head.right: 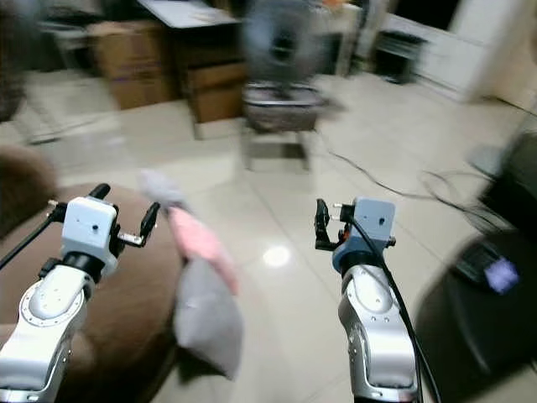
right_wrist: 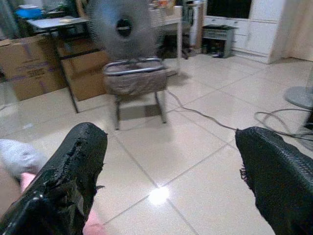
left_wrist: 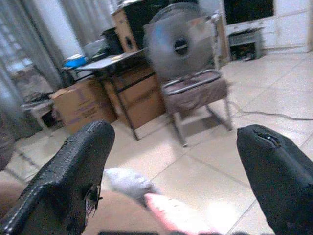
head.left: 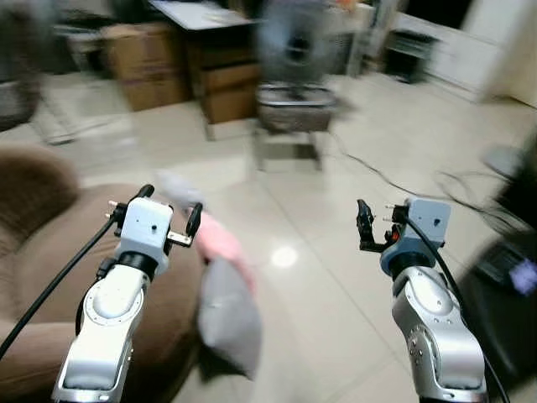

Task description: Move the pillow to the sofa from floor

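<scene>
The pictures are blurred, so fine detail is soft. A brown sofa (head.left: 50, 252) sits low on the robot's left, and separate grey and pink pillows lie on the floor beside it: the pink one lies against the sofa's side and the nearer grey one rests on the pale tiled floor (head.left: 336, 294). The left gripper (head.left: 172, 208) is held up over the sofa's edge, just beside the pillows, with its two black fingers spread wide and nothing between them; in the left wrist view a grey pillow and the pink one show low between the spread fingers (left_wrist: 73, 181), apart from both. The right gripper (head.right: 320, 225) is raised over bare tiles to the right of the pillows, well apart from them, and in the right wrist view its fingers (right_wrist: 68, 171) also stand wide with nothing held. Farther off a round fan (head.left: 294, 38) stands on a metal-framed stool (head.left: 289, 113), with cardboard boxes (head.left: 143, 59) and a desk (head.left: 210, 17) behind to the left. A cable (head.left: 394, 180) trails across the tiles on the right.
</scene>
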{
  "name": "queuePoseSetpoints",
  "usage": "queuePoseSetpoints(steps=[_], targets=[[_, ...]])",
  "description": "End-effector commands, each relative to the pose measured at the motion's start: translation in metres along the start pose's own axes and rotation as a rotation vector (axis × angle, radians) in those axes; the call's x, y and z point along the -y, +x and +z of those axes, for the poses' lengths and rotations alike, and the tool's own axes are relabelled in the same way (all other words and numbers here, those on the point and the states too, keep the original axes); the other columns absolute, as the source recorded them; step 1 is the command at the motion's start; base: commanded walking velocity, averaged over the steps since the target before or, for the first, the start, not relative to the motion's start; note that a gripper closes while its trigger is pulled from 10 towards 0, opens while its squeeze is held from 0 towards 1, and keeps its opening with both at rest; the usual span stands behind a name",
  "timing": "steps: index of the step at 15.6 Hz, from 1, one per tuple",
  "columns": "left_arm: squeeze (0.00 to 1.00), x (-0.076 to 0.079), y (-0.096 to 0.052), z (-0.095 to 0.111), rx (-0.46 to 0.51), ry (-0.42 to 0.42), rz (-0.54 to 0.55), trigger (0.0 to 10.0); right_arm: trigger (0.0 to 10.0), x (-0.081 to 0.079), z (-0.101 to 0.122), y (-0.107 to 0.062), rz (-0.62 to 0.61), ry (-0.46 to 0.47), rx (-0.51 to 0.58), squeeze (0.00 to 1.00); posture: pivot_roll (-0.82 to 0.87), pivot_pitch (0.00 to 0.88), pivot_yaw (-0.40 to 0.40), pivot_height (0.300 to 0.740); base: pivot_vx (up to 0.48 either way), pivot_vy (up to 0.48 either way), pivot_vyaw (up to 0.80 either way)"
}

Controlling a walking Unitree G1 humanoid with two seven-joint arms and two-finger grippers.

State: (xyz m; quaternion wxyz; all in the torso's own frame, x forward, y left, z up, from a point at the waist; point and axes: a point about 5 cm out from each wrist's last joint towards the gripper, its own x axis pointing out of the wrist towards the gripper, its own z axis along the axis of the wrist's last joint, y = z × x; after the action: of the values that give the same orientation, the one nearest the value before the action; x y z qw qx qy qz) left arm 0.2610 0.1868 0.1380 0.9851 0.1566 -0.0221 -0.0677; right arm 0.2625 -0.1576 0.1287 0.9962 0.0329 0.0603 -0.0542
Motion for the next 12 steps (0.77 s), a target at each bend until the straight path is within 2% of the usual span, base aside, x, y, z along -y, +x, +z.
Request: queuePoseSetpoints(steps=[1,4,7,9,12], targets=[[0.0,0.001,0.001,0.002,0.009,-0.024,0.01,10.0,10.0,0.003,0.005,0.001,-0.001,0.007,0.014,0.0,-0.09,0.0,0.04,0.74,0.0,0.0,0.0],[0.0,-0.002,0.0,0.002,0.006,-0.038,0.024,10.0,10.0,0.0,0.007,0.002,0.034,0.003,0.022,0.0,-0.09,0.0,0.036,0.74,0.0,0.0,0.0],[0.0,-0.002,-0.005,0.0,0.006,-0.04,0.026,10.0,10.0,-0.005,0.011,0.007,0.102,-0.04,0.042,0.0,-0.08,0.0,0.027,0.74,0.0,0.0,0.0],[0.0,-0.003,-0.006,0.0,0.005,-0.04,0.033,10.0,10.0,-0.007,0.012,0.008,0.124,-0.065,0.05,0.0,-0.08,0.0,0.027,0.74,0.266,0.0,0.0],[0.0,-0.002,-0.006,0.0,0.007,-0.038,0.032,10.0,10.0,-0.007,0.011,0.009,0.13,-0.073,0.042,0.0,-0.08,0.0,0.024,0.74,0.286,0.0,0.8]])
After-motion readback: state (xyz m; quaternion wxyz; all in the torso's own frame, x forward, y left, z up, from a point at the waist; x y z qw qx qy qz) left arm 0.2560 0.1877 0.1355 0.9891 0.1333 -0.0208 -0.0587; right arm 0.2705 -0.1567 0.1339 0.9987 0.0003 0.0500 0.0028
